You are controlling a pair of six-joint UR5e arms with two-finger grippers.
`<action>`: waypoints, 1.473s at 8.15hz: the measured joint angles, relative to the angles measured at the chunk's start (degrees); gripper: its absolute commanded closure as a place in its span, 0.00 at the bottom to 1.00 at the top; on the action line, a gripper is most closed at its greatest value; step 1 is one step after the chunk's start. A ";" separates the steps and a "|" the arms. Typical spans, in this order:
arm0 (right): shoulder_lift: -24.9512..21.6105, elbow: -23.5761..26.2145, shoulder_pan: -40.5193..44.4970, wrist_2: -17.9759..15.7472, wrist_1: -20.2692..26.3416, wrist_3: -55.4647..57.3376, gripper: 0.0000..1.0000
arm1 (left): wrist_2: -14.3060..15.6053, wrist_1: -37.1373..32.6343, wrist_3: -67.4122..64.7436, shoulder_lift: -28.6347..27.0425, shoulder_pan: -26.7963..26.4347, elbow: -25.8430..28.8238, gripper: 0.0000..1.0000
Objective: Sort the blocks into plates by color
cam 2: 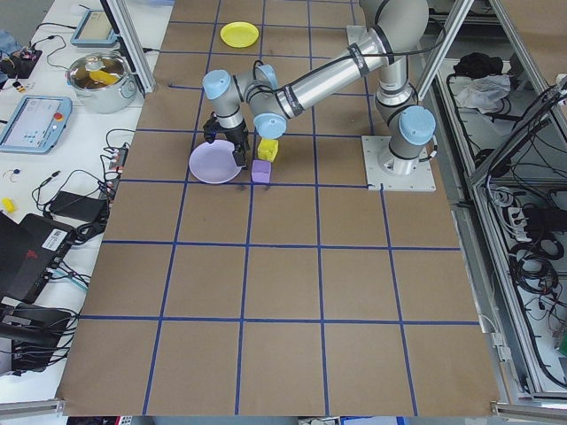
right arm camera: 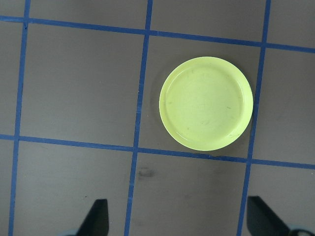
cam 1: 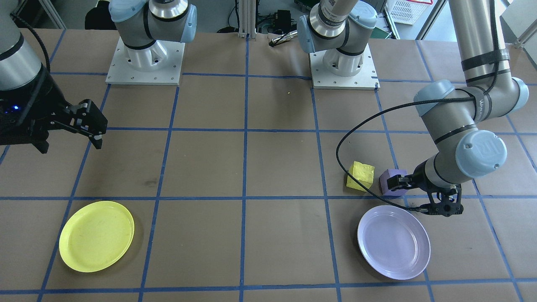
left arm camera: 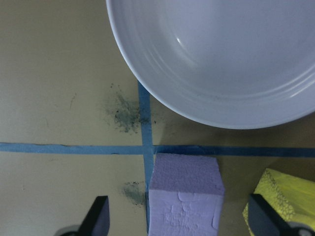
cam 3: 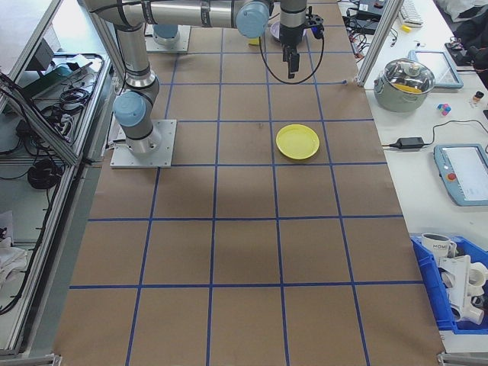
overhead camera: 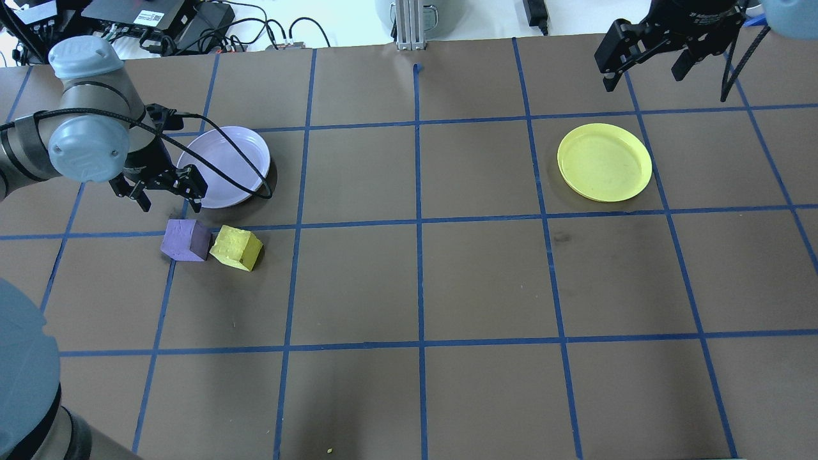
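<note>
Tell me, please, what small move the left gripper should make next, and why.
Probably a short descent over the small purple foam cube. The left gripper is open and empty; in its wrist view the cube sits between its fingers on the table, touching nothing. The pale lavender plastic plate beside it is empty, and the yellow foam cube lies close, so descend squarely.

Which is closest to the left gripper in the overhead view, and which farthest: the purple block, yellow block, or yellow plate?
From the left gripper:
1. Purple block, just below it in the view.
2. Yellow block, beside the purple one, toward the table's middle.
3. Yellow plate, far across on the right side.
</note>
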 measured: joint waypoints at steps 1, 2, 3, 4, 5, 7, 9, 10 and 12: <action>0.04 0.01 0.00 -0.53 -0.21 -0.02 0.00 | 0.02 0.97 1.16 -0.28 0.04 -0.83 0.00; 0.06 0.01 0.00 -0.57 -0.42 -0.01 0.00 | 0.01 1.38 1.99 -0.47 0.07 -1.25 0.00; 0.09 0.03 0.00 -0.50 -0.59 -0.01 0.00 | -0.10 1.76 2.41 -0.65 0.21 -1.70 0.00; 0.14 0.03 0.00 -0.43 -0.64 -0.03 0.00 | -0.25 2.01 2.65 -0.93 1.10 -1.98 0.00; 0.20 0.04 0.00 -0.34 -0.66 -0.04 0.00 | -0.35 2.13 3.09 -1.60 2.72 -2.11 0.00; 0.25 0.03 0.00 -0.30 -0.66 -0.05 0.00 | -0.32 1.67 3.65 -2.69 4.96 -2.00 0.00; 0.27 0.03 0.00 -0.21 -0.66 -0.11 0.00 | -0.22 -3.62 2.14 -2.73 4.98 -1.41 0.00; 0.28 0.04 0.00 -0.20 -0.67 -0.12 0.00 | -0.18 -6.47 1.84 -2.74 4.95 -1.00 0.00; 0.34 0.03 0.00 -0.21 -0.66 -0.10 0.00 | -0.08 -11.10 1.94 -2.29 4.79 1.36 0.00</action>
